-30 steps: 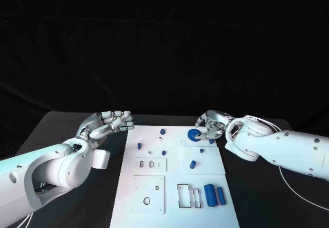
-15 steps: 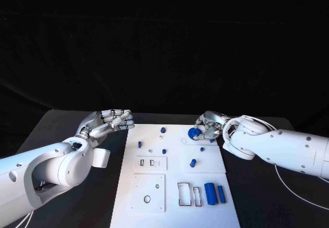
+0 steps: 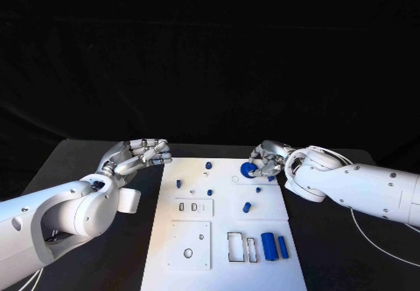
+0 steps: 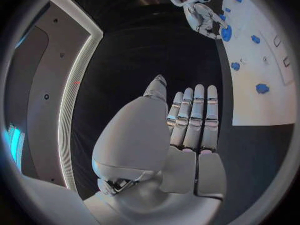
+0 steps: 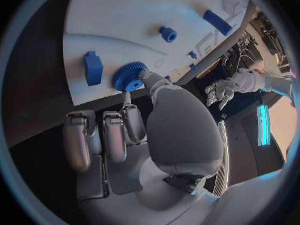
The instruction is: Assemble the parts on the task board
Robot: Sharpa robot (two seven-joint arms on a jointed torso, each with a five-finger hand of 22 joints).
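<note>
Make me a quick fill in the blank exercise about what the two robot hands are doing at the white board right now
The right hand holds a blue ____ at the task board's far right corner.
The left hand holds ____.
Two blue cylinders lie side by side near the board's ____ edge.
The left hand hovers beside the board's ____ edge.

Missing words: gear; nothing; near; left

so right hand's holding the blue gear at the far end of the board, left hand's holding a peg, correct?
Not quite. The right hand does hold the blue gear, but the left hand holds nothing: the left wrist view shows its fingers straight and bare beside the task board.
</note>
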